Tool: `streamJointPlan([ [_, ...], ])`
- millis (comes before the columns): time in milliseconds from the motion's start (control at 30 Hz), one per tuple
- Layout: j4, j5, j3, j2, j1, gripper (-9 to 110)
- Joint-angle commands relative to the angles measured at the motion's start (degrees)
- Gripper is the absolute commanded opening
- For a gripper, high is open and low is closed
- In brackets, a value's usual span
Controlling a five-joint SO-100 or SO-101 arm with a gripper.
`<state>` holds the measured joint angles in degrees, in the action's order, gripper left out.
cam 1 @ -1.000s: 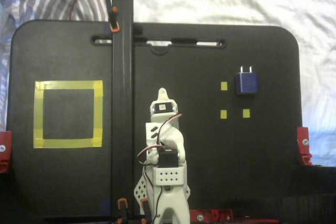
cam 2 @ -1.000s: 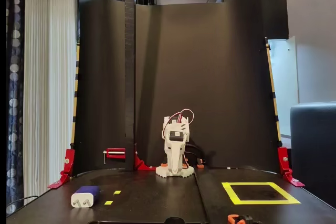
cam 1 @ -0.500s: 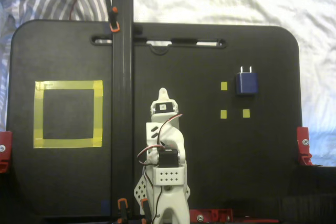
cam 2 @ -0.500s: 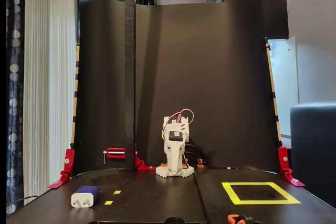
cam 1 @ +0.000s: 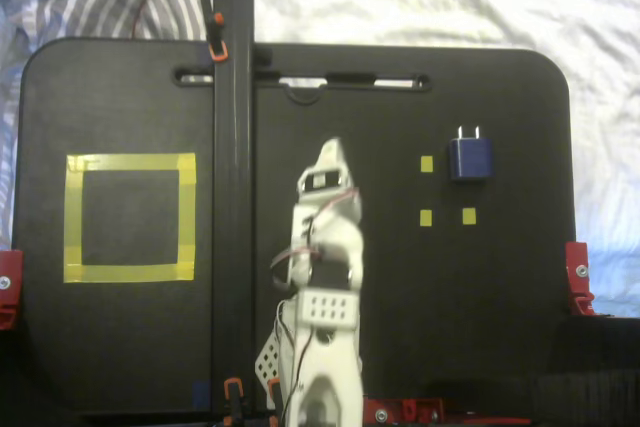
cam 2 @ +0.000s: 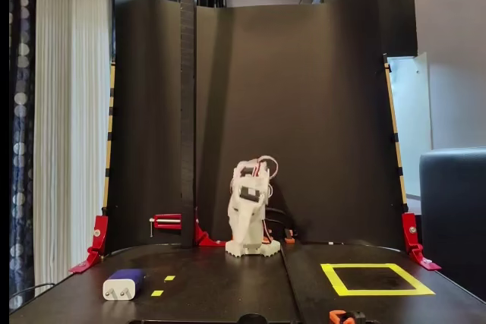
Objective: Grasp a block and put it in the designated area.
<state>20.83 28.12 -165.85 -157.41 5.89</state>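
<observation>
The block (cam 1: 469, 159) is a small navy cuboid with two silver prongs, lying flat at the right of the black board; the low fixed view shows the block (cam 2: 124, 284) at the front left. The designated area (cam 1: 130, 162) is a wide yellow tape square at the board's left, and the same designated area (cam 2: 332, 278) lies front right in the low view. My white arm (cam 2: 250, 214) stands folded near the board's middle. Its gripper (cam 1: 330, 152) looks shut and empty, well left of the block and apart from it.
Small yellow tape squares (cam 1: 427, 164) lie beside the block. A flat black strip lies between the arm and the tape square. Red clamps (cam 1: 577, 277) grip the board's edges. A curved black backdrop (cam 2: 304, 111) rises behind the arm.
The arm has stretched a little forward, swinging slightly toward the block's side. The block has not moved.
</observation>
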Motion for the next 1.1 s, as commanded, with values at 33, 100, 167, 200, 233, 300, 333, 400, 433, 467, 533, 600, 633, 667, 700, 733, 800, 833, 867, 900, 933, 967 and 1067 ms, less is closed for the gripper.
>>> streamJointPlan([
  [33, -1.0, 6.7, 11.9, 9.3, 1.1, 0],
  [100, -1.0, 9.2, 16.6, 14.2, 1.7, 0],
  [167, -0.7, 13.0, 21.0, 18.5, 2.2, 0],
  [200, -0.4, 14.4, 23.3, 20.3, 2.5, 0],
  [233, 0.9, 17.0, 25.7, 22.1, 2.6, 0],
  [300, 3.6, 20.7, 30.4, 25.5, 3.1, 0],
  [333, 5.8, 22.8, 33.1, 27.0, 3.3, 0],
  [400, 11.8, 27.2, 39.1, 29.8, 3.5, 0],
  [433, 15.6, 30.1, 42.5, 31.2, 3.5, 0],
  [467, 19.8, 33.0, 45.9, 32.5, 3.7, 0],
  [533, 28.6, 38.5, 52.9, 35.3, 3.9, 0],
  [600, 36.6, 42.5, 59.9, 38.3, 4.0, 0],
  [633, 40.5, 44.7, 63.1, 39.8, 4.0, 0],
  [667, 44.4, 46.8, 66.2, 41.2, 4.0, 0],
  [700, 48.3, 49.4, 69.0, 42.6, 4.2, 0],
  [733, 52.0, 51.9, 71.5, 43.9, 4.4, 0],
  [800, 58.6, 56.4, 75.6, 46.1, 5.0, 0],
  [833, 61.3, 58.5, 77.0, 46.9, 5.4, 0],
  [867, 63.5, 60.5, 78.0, 47.7, 5.7, 0],
  [900, 65.2, 62.3, 78.8, 48.3, 6.2, 0],
  [933, 66.8, 64.3, 79.4, 48.9, 6.6, 0],
  [967, 67.9, 66.0, 79.8, 49.5, 7.1, 0],
  [1067, 72.2, 73.0, 81.5, 52.0, 9.1, 0],
])
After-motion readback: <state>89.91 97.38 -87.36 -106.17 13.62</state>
